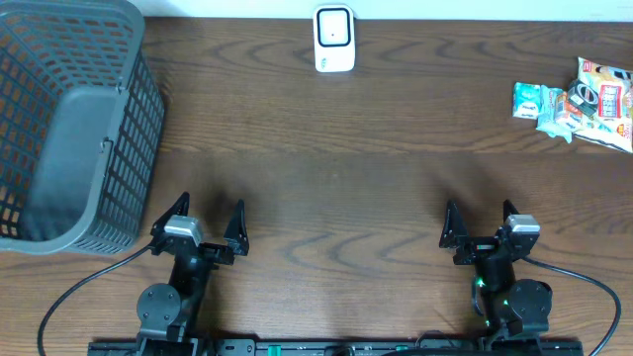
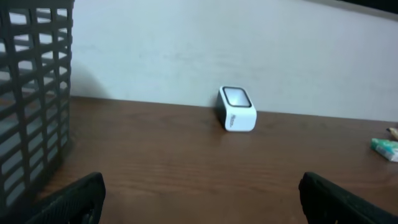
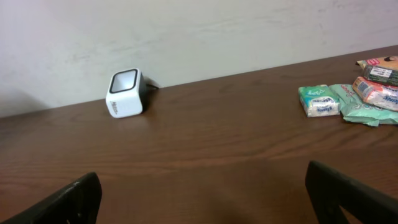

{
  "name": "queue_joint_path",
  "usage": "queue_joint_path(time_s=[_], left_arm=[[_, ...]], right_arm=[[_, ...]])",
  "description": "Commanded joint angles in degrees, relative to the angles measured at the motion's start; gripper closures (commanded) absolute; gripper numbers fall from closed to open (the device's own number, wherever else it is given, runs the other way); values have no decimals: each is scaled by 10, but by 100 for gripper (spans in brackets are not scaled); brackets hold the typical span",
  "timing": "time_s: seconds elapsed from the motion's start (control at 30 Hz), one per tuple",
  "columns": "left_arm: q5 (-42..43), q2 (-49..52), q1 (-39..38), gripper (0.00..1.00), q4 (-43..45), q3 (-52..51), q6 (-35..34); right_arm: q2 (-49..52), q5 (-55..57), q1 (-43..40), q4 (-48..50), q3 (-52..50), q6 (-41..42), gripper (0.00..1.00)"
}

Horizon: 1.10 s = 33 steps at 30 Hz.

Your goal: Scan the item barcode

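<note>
Dim, even light with soft shadows on the table (image 1: 326, 148); wrist views slightly blurred.

Basket (image 1: 138, 148) partly off-frame left; print on packets (image 1: 579, 99) too small.

No wording can be read anywhere. The packets (image 1: 593, 104) carry coloured print that is too small to make out. A faint marking on the side of the white scanner (image 3: 126, 93) is illegible.
</note>
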Motion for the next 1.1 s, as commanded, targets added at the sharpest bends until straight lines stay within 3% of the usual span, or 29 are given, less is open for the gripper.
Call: queue_joint_path(time_s=[0.0, 0.2, 1.07], left_arm=[[3, -5, 3, 2, -18, -2, 12], [-32, -5, 3, 2, -98, -2, 12], [-31, -3, 3, 3, -96, -1, 16]], right_arm=[[-4, 3, 3, -3, -1, -5, 1], [-4, 3, 3, -3, -1, -5, 1], [-4, 3, 3, -3, -1, -5, 1]])
